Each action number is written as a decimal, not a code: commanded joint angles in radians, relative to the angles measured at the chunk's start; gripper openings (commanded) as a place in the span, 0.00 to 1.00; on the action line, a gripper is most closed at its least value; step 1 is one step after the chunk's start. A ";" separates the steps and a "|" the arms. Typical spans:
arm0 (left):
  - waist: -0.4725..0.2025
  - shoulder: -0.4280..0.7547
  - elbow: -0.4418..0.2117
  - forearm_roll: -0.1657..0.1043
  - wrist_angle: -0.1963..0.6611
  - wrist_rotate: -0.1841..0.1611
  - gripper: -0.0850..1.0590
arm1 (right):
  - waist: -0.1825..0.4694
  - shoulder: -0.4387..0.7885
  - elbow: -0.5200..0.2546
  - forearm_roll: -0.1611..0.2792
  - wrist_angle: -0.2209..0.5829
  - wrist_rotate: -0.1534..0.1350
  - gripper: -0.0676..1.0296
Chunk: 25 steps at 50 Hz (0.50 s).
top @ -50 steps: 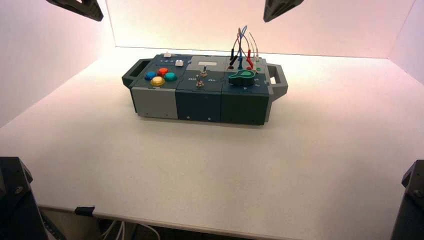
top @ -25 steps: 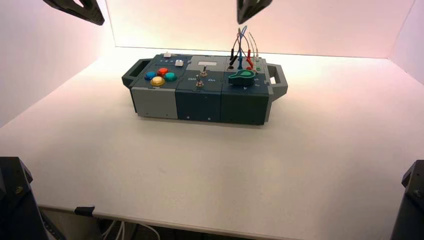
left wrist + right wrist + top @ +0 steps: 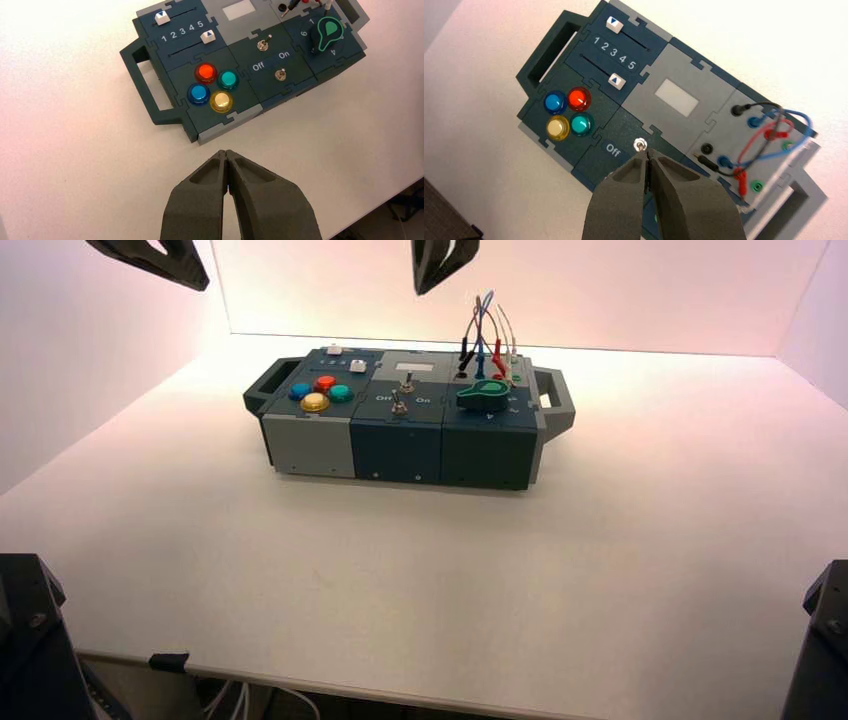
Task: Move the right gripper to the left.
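My right gripper (image 3: 422, 286) hangs high at the top of the high view, above the box's (image 3: 310, 445) far edge, over its middle part. In its wrist view the gripper (image 3: 646, 153) is shut and empty, its tips over the toggle switch (image 3: 640, 144) beside the word "Off". My left gripper (image 3: 190, 278) hangs high at the top left, away from the box. In its wrist view it (image 3: 226, 152) is shut and empty over bare table in front of the box.
The box bears four round buttons (image 3: 569, 113), two sliders (image 3: 615, 80) by the numbers 1 to 5, a green knob (image 3: 487, 393) and looped wires (image 3: 488, 330) at its right end. Handles (image 3: 560, 400) stick out at both ends. White walls enclose the table.
My right gripper has moved steadily to the left along the top of the high view, from above the wires to above the box's middle. The left gripper has barely moved.
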 commanded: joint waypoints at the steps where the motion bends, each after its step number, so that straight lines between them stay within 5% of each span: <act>1: 0.003 -0.003 -0.015 -0.005 -0.005 0.002 0.05 | 0.020 0.008 -0.055 0.003 0.000 0.018 0.04; 25: 0.003 -0.002 -0.015 -0.005 -0.005 0.002 0.05 | 0.072 0.086 -0.155 -0.002 0.029 0.040 0.04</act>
